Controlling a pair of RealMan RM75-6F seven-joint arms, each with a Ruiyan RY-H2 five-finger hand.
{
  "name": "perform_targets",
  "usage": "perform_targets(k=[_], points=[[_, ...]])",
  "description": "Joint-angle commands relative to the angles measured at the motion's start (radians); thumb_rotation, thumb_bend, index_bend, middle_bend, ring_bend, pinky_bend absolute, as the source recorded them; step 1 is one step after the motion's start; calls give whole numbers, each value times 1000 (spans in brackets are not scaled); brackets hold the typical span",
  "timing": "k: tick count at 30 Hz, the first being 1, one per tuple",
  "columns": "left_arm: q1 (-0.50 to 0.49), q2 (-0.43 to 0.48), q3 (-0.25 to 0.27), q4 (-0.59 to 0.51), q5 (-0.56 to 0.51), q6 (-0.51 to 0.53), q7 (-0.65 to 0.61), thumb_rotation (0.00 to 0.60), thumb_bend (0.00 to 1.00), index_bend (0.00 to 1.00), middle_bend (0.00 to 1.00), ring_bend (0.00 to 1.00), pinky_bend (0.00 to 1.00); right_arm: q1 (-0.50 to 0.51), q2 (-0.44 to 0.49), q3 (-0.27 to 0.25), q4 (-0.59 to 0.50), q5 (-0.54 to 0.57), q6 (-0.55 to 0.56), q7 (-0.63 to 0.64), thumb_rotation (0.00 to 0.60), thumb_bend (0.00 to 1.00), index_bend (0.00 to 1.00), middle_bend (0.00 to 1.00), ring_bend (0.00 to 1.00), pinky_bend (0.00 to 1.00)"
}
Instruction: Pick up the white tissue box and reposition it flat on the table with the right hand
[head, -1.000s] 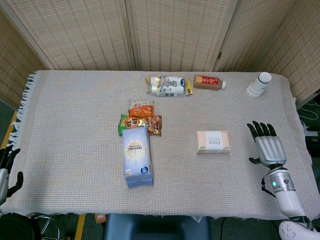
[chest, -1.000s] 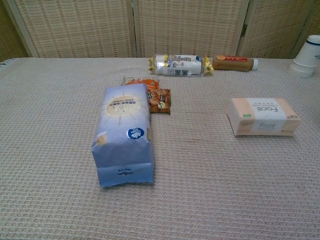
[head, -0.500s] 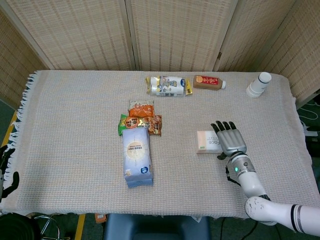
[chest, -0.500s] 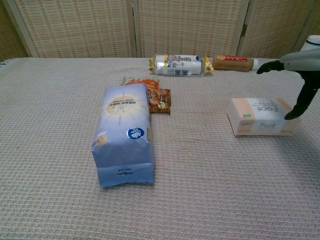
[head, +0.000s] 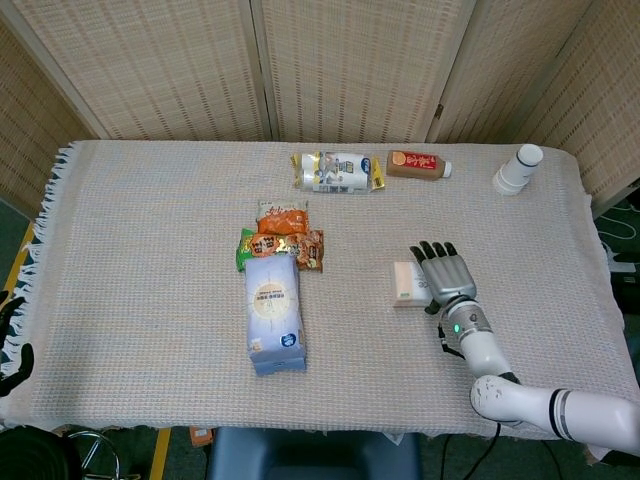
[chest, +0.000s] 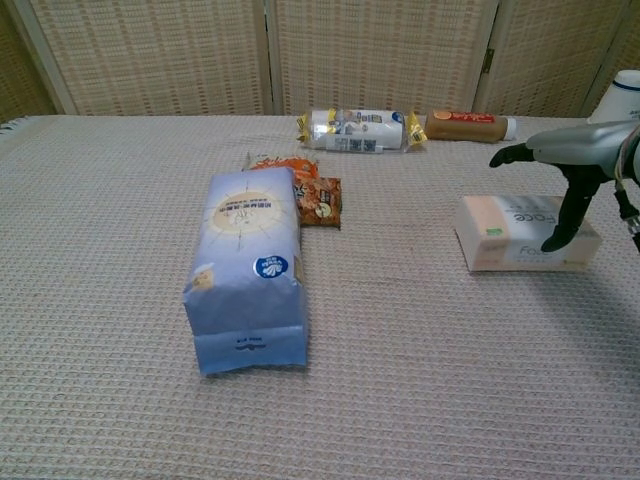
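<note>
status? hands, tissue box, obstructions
Right hand open, above tissue box, no grip yet. Left hand idle at table edge. Box flat on table; nothing crowding it.

Tissue box (head: 407, 283) mostly under robot hand (head: 445, 276)

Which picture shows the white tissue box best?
The chest view: the white tissue box shows its top and front side, with only the right hand's thumb across it. In the head view that hand covers most of the box.
</note>
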Motion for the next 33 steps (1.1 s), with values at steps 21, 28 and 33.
perform_targets(k=[21, 28, 33], points=[[2, 6, -7, 8, -17, -10, -27, 600, 529, 132, 0, 0, 108, 65, -80, -56, 112, -13, -48, 93, 600, 0, 104, 143, 100, 0], [2, 7, -8, 7, -19, -11, -29, 600, 527, 133, 0, 0, 108, 75, -99, -66, 138, -14, -59, 111, 600, 0, 158, 186, 115, 0], [3, 10, -8, 7, -20, -13, -36, 600, 527, 133, 0, 0, 108, 78, -104, -68, 142, -24, -50, 122, 600, 7, 230, 221, 126, 0]])
